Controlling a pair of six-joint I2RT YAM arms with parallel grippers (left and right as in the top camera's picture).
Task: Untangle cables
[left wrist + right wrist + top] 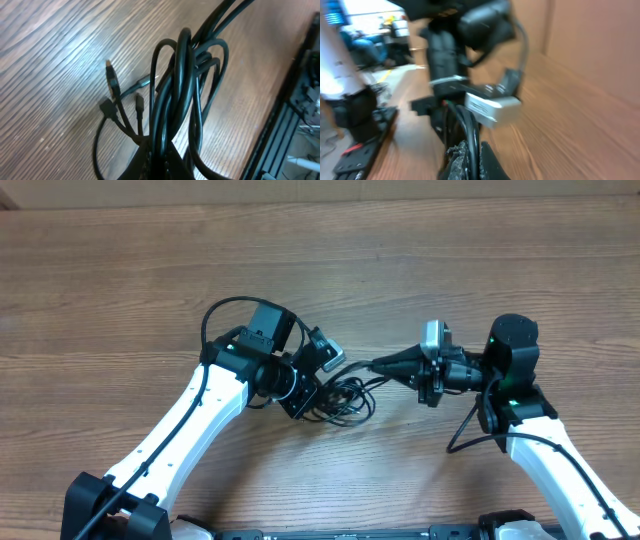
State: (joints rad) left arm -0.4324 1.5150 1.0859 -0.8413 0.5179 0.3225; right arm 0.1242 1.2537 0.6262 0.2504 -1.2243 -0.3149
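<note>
The cables [350, 392] are a tangled bundle of thin black cords hanging between my two grippers at the table's middle. My left gripper [318, 385] is shut on several strands of the bundle; in the left wrist view the cables [180, 85] loop up from the jaws [162, 162], with four plug tips [111, 75] dangling to the left. My right gripper [385, 365] is shut on a strand pulled to the right; in the right wrist view that strand [472, 135] runs between the jaws [471, 160].
The wooden table [120, 290] spreads on all sides. The left arm's camera housing [492, 107] hangs close in front of my right gripper. A black rail [280, 135] runs along the table's near edge.
</note>
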